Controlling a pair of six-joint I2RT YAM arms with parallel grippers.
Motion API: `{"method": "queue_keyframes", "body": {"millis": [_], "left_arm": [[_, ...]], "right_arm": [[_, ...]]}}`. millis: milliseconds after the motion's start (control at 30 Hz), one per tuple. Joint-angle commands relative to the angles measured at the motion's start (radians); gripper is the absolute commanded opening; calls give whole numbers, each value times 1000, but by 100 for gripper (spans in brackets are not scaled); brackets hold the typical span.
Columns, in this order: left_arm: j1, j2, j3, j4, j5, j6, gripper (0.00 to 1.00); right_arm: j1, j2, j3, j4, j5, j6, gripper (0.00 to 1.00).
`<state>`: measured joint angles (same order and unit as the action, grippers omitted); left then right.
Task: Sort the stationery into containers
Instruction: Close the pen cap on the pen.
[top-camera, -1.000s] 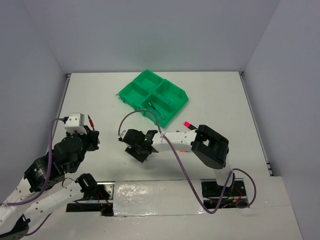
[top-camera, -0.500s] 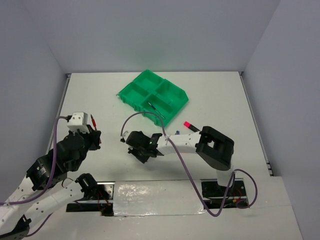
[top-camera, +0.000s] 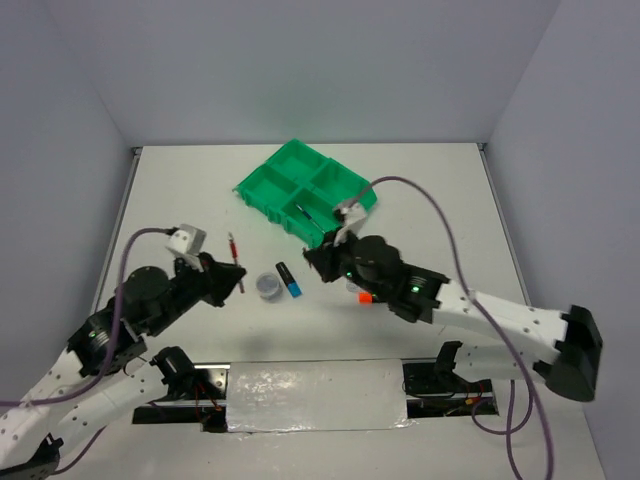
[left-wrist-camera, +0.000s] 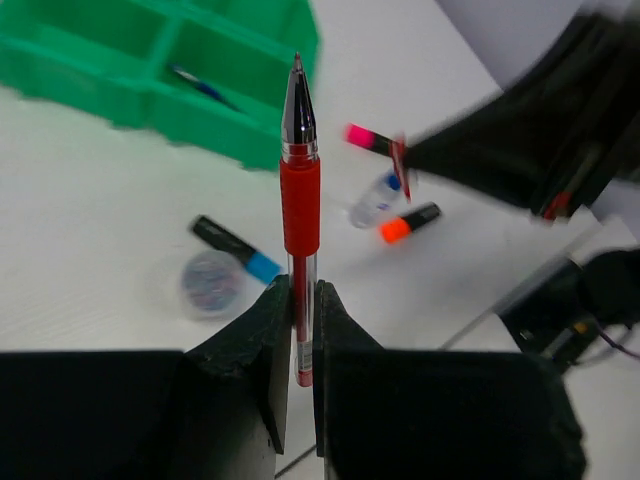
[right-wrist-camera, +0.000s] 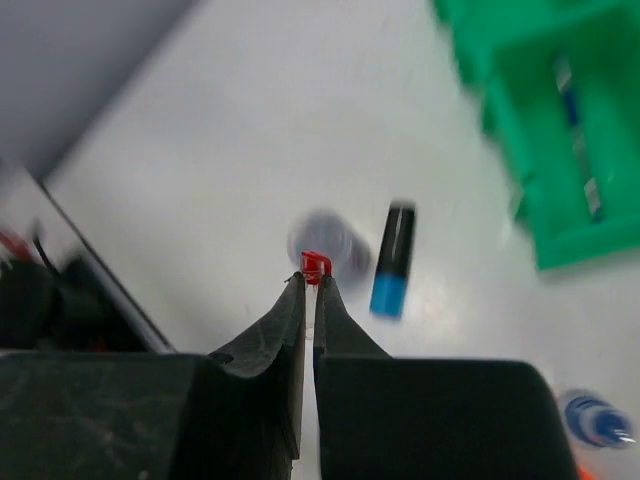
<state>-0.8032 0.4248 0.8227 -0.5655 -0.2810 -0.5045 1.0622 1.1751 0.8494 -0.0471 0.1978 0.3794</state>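
Note:
My left gripper is shut on a red pen, which stands straight up between the jaws in the left wrist view, its metal tip bare. My right gripper is shut on a small red cap, held high, to the right of a round grey tin and a blue-capped highlighter. The green tray sits behind, with a blue pen in one near compartment. A pink highlighter, a clear bottle and an orange highlighter lie on the table.
The right arm stretches across the table from the right and covers part of the area near the orange cap. Walls close in the table at the left, back and right.
The right arm has unfolded and its gripper has swung right towards the tray, uncovering the tin and blue highlighter. My left gripper has moved right with the red pen.

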Motion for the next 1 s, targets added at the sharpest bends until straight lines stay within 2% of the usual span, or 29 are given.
{"method": "queue_keyframes", "body": {"millis": [0, 33, 67, 100, 133, 200, 233, 367, 567, 733, 967], "left_arm": [[4, 113, -68, 261, 395, -34, 0], [2, 146, -121, 403, 463, -60, 0], [2, 164, -143, 473, 529, -74, 0], [-1, 186, -163, 537, 642, -87, 0], [-8, 207, -181, 665, 696, -95, 0], [-25, 276, -226, 777, 810, -117, 0], [-52, 296, -246, 867, 831, -120, 0], [-123, 383, -250, 984, 867, -103, 0], [-148, 448, -250, 1076, 855, -108, 0], [-148, 485, -231, 1026, 769, -85, 0], [-148, 491, -195, 986, 721, -40, 0]], "right_arm": [[-13, -191, -64, 228, 305, 99, 0], [-13, -224, -90, 252, 395, 122, 0], [-18, -251, -104, 303, 419, 127, 0], [-21, -308, -116, 334, 439, 128, 0], [-19, -336, -136, 373, 451, 127, 0], [-21, -409, -200, 505, 436, 107, 0], [-21, -428, -238, 548, 418, 96, 0], [-19, -503, -297, 680, 335, 72, 0], [-22, -594, -392, 731, 269, 133, 0], [-19, -626, -404, 653, 174, 191, 0], [-19, -614, -446, 687, 48, 228, 0]]}}
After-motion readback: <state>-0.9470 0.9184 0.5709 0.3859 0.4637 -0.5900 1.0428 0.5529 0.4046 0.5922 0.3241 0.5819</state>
